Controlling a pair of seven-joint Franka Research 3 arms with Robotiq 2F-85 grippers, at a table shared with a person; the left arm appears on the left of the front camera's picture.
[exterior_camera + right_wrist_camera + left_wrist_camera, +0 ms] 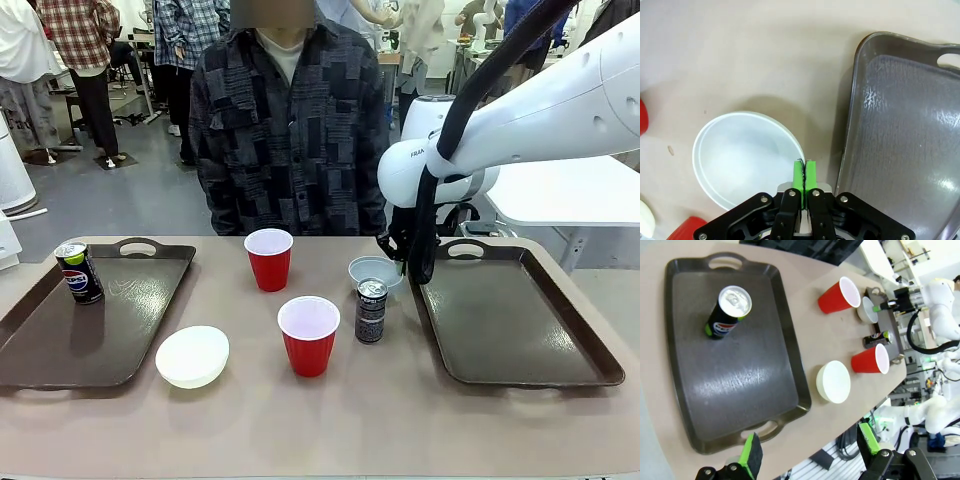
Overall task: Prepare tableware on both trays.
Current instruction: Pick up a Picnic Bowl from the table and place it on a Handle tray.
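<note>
Black can (371,310) is up front. Just behind it, the pale grey-blue bowl (740,160) sits on the table beside the right tray (900,140). The right gripper (804,175) pinches the bowl's right rim. The left gripper (808,447) is spread wide above the left tray's (740,380) near end.

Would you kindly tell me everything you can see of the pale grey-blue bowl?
The pale grey-blue bowl is small, round and shallow, smooth like plastic, with a thin rim, and looks empty. It sits upright on the table, just left of the right-hand tray and behind the black can, touching neither. The right arm's green-padded fingers are shut on its rim at the side nearest that tray.
</note>
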